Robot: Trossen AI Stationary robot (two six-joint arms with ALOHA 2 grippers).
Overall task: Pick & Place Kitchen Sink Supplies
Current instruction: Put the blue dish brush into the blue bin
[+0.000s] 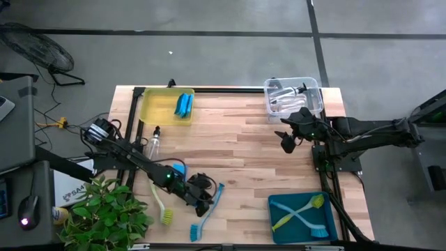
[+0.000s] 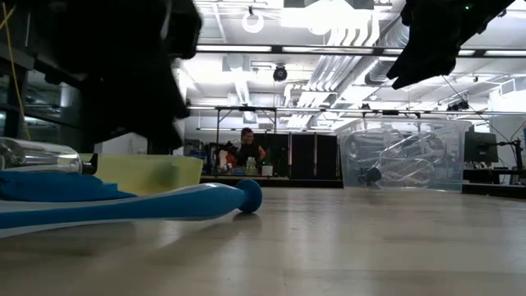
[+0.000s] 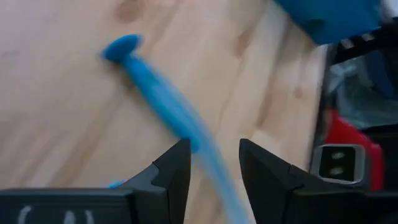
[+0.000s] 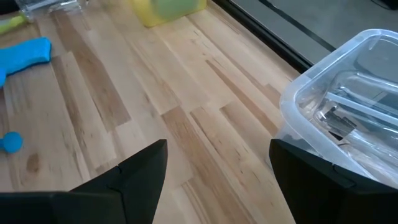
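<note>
We take the yellow bin (image 1: 167, 107) as our landmark; it holds two blue sponges (image 1: 184, 104). Just below it on the table (image 1: 244, 153) lies one clear bottle (image 1: 154, 143), black top towards the bin. Farther below the bin we count two loose brushes: a yellow-green brush (image 1: 162, 202) and a blue dish brush (image 1: 207, 212), whose long axis runs diagonally, knob end up-right and bristle head down-left. Another blue sponge (image 1: 178, 169) lies beside them. The left hand (image 3: 214, 163) hangs over the blue brush, fingers parted astride the handle, not clenched on it. Right of the yellow bin, the clear bin (image 1: 293, 97) holds clear bottles, count uncertain. The right hand (image 1: 287, 143) hovers released near it. The teal bin (image 1: 302, 217), far down-right, holds two crossed brushes.
</note>
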